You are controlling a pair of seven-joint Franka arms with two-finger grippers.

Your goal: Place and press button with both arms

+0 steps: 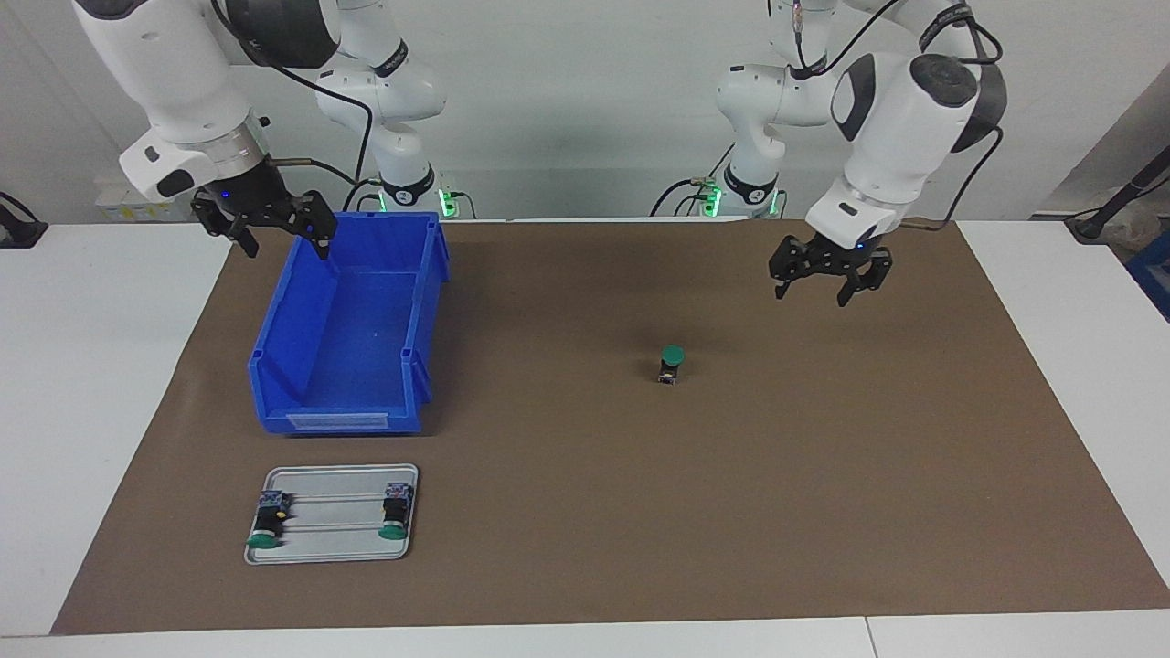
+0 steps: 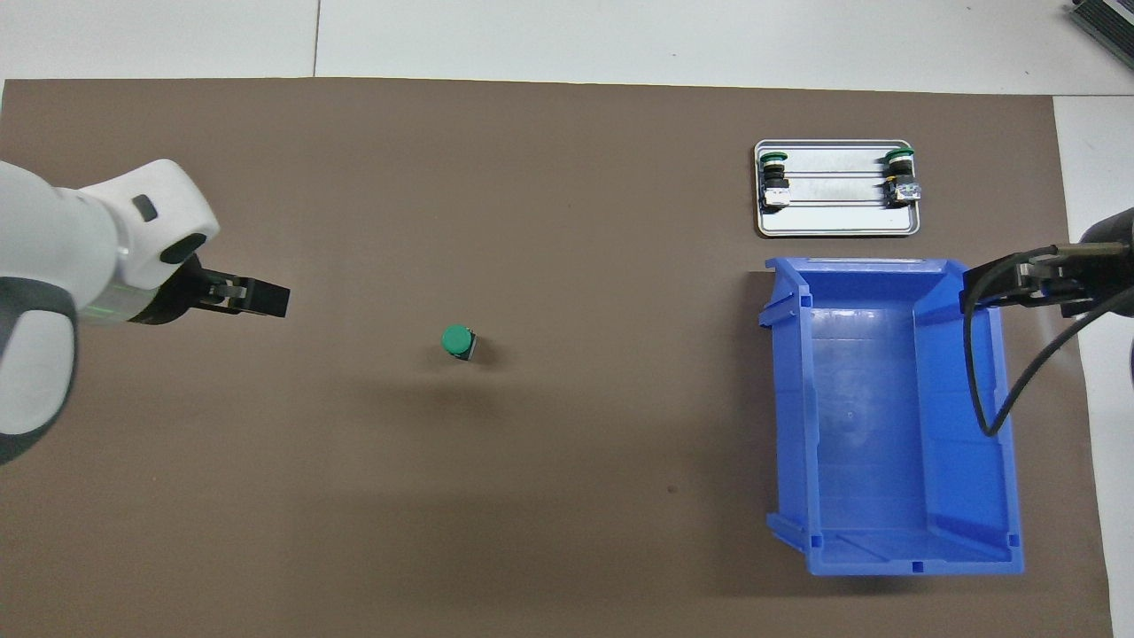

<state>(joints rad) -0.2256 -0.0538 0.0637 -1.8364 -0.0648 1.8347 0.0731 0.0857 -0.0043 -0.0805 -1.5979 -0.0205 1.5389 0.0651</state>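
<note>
Facing view, button (image 1: 673, 363) upright, left pincer (image 1: 819, 289) open

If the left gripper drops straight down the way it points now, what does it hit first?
Probably bare brown mat. The left gripper, jaws open, hangs over empty mat, well off the upright button; exact depth is uncertain.

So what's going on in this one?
Neither arm is holding anything. One button stands upright, green cap up, alone on the brown mat. The left gripper hangs open in the air toward the left arm's end of the table. The right gripper is open over the blue bin's rim. Two more buttons lie on the metal tray.
</note>
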